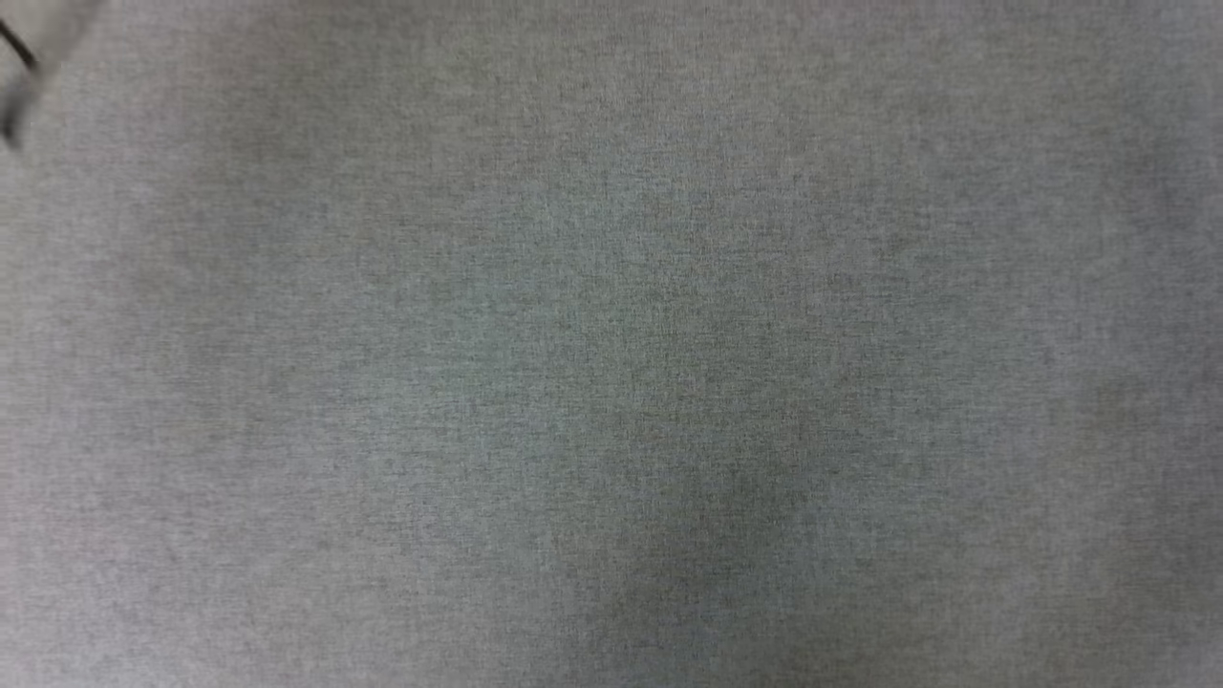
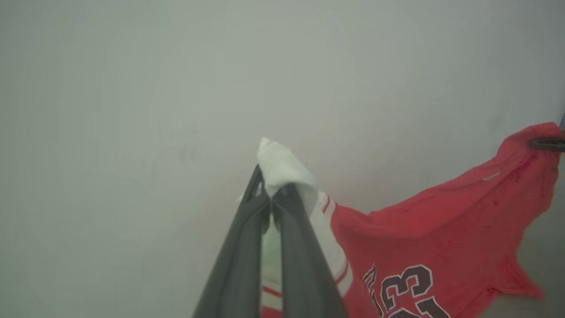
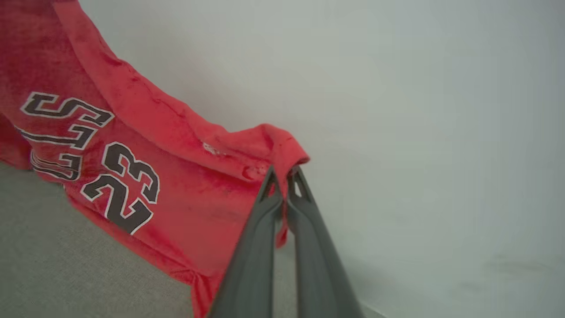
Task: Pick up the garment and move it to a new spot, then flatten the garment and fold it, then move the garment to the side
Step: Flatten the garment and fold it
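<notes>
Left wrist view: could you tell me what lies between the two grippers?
The garment spans it: white sleeve pinched by the left gripper, red numbered body reaching the right gripper.

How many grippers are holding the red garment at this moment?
2. The left gripper is shut on the white sleeve of the garment. The right gripper is shut on a red edge of it.

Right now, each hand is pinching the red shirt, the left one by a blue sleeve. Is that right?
Almost. The sleeve is white, not blue: the left wrist view shows the left hand shut on it. Each hand is indeed pinching the red shirt; the right hand grips a red edge.
</notes>
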You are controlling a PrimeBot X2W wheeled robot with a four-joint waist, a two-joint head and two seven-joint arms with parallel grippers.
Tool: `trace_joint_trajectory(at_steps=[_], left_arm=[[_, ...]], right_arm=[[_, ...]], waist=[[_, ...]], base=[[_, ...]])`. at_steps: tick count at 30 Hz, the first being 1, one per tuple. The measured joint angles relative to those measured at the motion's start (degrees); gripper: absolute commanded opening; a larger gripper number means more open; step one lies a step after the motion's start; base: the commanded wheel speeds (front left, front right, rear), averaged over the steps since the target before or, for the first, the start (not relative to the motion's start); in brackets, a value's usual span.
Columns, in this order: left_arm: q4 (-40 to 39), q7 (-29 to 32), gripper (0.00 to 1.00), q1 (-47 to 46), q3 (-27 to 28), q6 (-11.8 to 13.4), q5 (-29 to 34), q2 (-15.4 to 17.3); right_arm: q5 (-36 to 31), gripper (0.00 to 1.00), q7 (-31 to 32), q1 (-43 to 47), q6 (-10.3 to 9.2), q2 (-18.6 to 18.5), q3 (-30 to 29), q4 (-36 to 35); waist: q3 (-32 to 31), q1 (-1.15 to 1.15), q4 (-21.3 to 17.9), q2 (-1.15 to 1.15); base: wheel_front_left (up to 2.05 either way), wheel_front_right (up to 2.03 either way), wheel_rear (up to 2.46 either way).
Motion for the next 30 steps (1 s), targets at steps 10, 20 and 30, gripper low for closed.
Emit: trace_joint_trajectory(at_steps=[10,20,30], left_arm=[[-3.7,-4.4,0.00,24.1,-4.1,0.0,-5.2,4.4],[-18.7,-4.9,0.00,50.2,-4.4,6.5,-4.8,8.9],[-33.1,-4.7,0.00,74.5,-8.4,16.4,-8.1,15.1]], right_arm=[[6.4,0.00,-6.4,16.8,0.00,0.6,7.9,2.2],[13.5,0.00,-9.7,34.8,0.00,-6.6,15.7,-4.0],[18.9,0.00,-10.7,54.3,-0.01,-13.6,15.4,-11.9]], waist=[[-5.9,0.00,0.2,0.00],[-15.4,-0.01,0.5,0.00],[-25.0,-0.02,0.2,0.00]], base=[[0.00,0.00,0.00],[0.00,0.00,0.00],[0.00,0.00,0.00]])
